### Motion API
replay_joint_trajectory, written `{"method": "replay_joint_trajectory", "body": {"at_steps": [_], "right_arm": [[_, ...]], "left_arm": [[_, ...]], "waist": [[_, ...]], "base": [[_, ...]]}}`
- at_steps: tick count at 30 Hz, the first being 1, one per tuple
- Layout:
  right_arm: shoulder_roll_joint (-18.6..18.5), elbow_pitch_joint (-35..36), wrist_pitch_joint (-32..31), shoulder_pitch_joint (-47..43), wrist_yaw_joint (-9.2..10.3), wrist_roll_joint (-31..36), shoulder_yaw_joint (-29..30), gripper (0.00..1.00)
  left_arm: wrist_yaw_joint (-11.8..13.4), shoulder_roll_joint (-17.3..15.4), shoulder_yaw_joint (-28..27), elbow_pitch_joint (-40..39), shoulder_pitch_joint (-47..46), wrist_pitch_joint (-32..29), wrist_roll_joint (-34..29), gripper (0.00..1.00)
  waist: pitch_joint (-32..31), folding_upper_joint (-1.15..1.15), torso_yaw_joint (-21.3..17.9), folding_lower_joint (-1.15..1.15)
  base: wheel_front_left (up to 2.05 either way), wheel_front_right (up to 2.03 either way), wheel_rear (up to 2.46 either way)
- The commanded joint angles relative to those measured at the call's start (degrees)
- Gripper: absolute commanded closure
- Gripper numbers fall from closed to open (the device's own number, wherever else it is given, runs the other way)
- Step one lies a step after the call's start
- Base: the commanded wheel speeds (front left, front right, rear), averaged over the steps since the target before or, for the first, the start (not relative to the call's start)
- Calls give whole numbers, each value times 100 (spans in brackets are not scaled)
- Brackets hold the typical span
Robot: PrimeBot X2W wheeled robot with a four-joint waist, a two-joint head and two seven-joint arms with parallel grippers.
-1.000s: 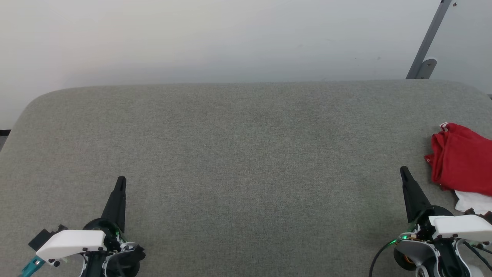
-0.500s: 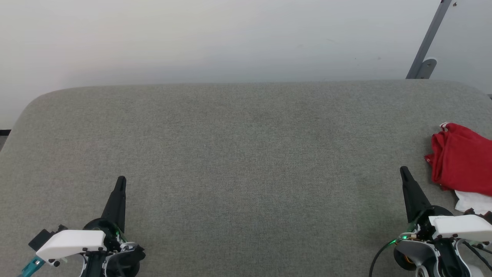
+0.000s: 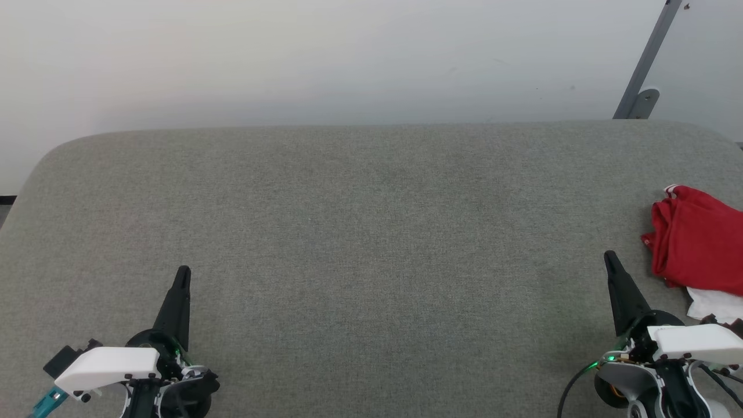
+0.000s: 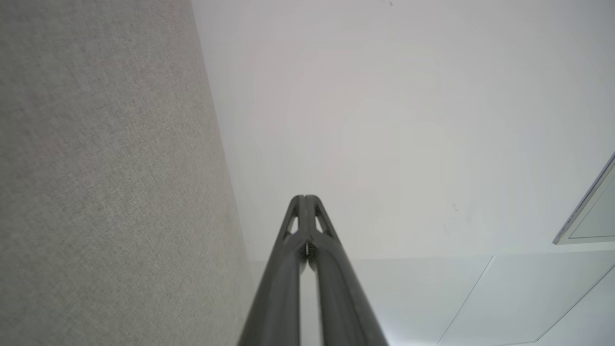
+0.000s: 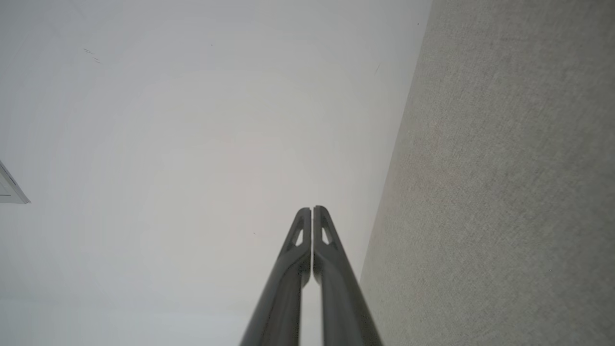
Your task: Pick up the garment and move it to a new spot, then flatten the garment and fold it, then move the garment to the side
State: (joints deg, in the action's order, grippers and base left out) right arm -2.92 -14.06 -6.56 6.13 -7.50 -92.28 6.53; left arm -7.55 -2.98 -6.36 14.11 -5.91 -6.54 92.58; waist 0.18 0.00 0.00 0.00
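Left pincer and right pincer are closed and empty; the right should open and pinch a raised fold of the shirt at mid-right.

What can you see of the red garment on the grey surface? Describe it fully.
The garment is soft red cloth, bunched in loose folds, with a white part at its near edge and white trim at the far corner. It lies on the grey padded surface at its right side, partly out of frame. The right gripper stands beside it, apart.
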Motion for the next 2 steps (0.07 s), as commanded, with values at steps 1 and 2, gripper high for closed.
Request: {"method": "replay_joint_trajectory", "body": {"at_steps": [1,2], "right_arm": [[8,-11,-7,28,2,-23,-2,100],[8,-11,-7,28,2,-24,-4,100]], "left_arm": [[12,10,-15,0,-71,-4,-16,100],[12,11,-15,0,-71,-4,-16,100]], "waist": [[0,0,0,0],[0,0,0,0]], "base": [[0,0,0],[0,0,0]]}}
